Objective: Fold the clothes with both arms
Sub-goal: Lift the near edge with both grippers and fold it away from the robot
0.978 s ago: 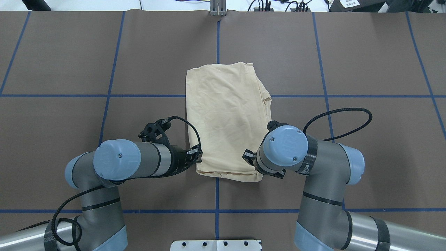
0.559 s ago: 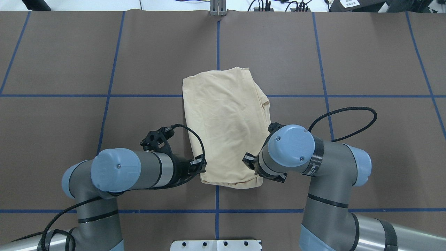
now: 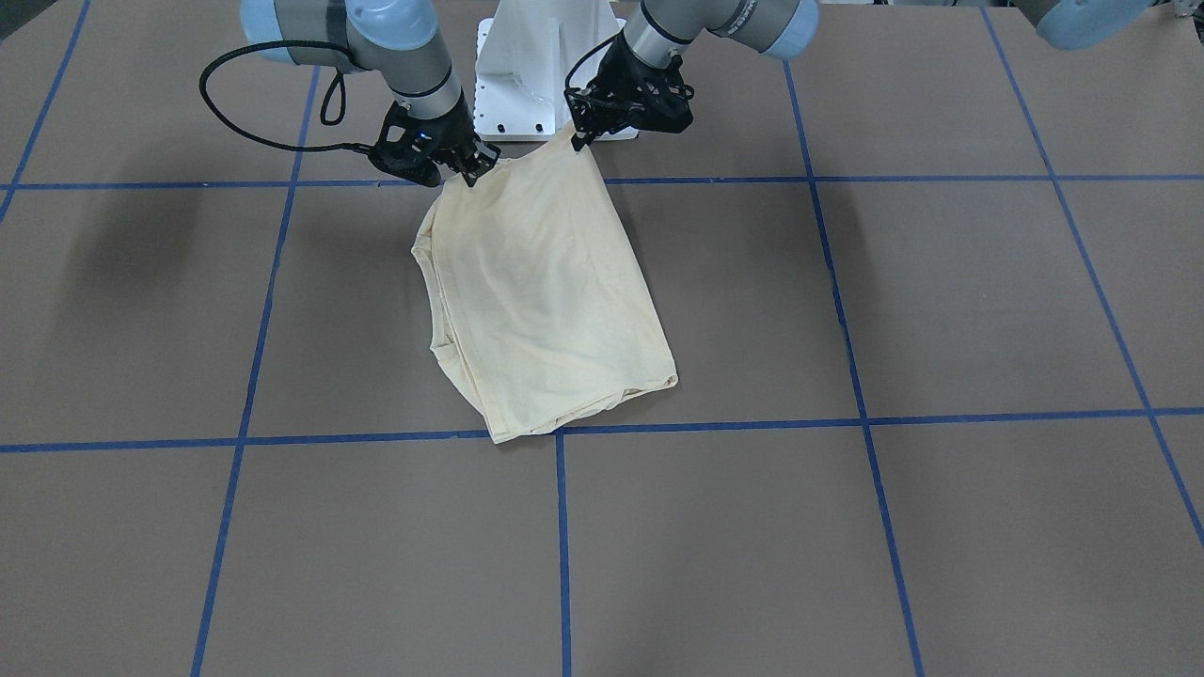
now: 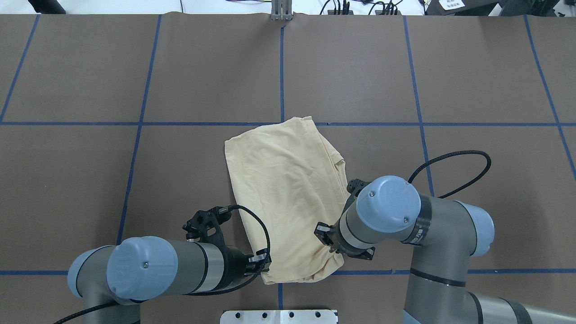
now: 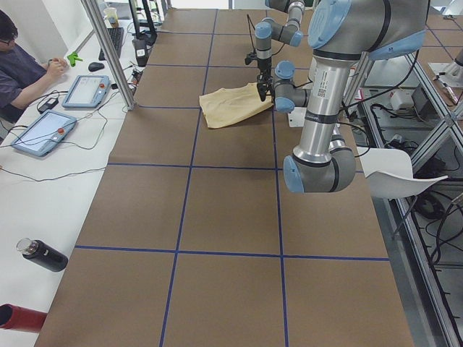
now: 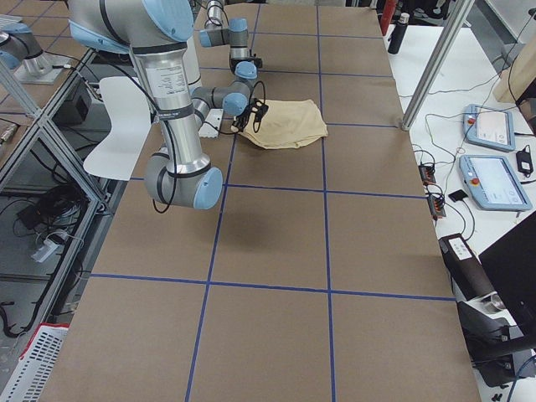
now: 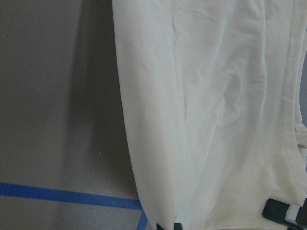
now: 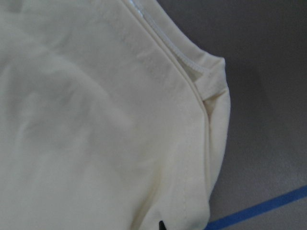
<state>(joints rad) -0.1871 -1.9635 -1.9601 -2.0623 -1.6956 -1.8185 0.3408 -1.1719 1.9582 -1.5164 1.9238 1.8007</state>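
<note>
Toward six o'clock on the table [image 4: 405,81], the folded shirt [image 4: 283,198] is pinched at its two near corners by the left gripper [image 3: 577,137] and the right gripper [image 3: 469,175]. One uneven pull, and the layers could be skewed or a corner dropped.

Each wrist view's bottom edge cuts off the jaws of the left gripper [image 3: 576,141] and right gripper [image 3: 468,176].
</note>
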